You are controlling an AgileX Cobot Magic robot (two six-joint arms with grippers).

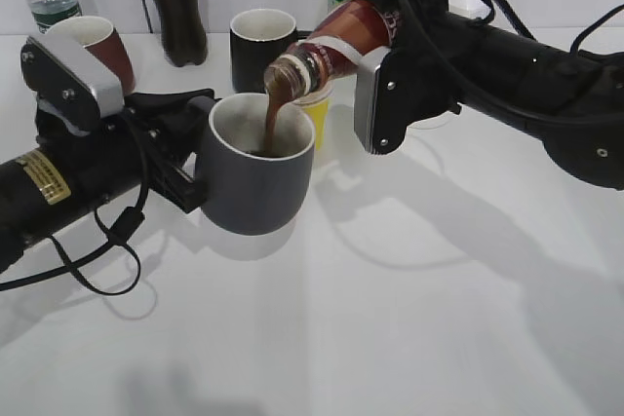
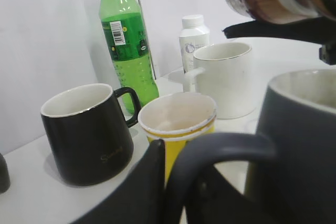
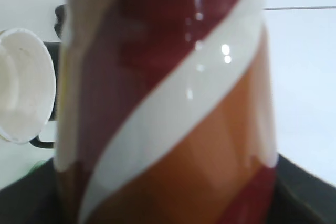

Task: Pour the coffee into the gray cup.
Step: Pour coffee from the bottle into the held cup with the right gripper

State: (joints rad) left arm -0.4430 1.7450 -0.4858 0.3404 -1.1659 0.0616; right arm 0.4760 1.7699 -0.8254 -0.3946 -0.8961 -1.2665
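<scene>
White table (image 1: pixel 409 319) | right tool (image 1: pixel 375 56) clamps swirl-labelled coffee bottle (image 1: pixel 336 41), pouring | left tool (image 1: pixel 190 177) clamps gray cup (image 1: pixel 255 187) handle

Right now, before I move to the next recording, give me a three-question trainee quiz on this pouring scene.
1. True or false: coffee is streaming from the bottle into the gray cup.
2. Which arm holds the gray cup by its handle? A) left B) right C) neither
3. Fill in: in the left wrist view, the cup standing between the black mug and the white mug is ____ on the outside.

Key:
1. True; a brown stream runs from the tilted bottle's mouth into the cup.
2. A; the left gripper has its fingers on the handle, while the right gripper holds the bottle.
3. Yellow.
</scene>
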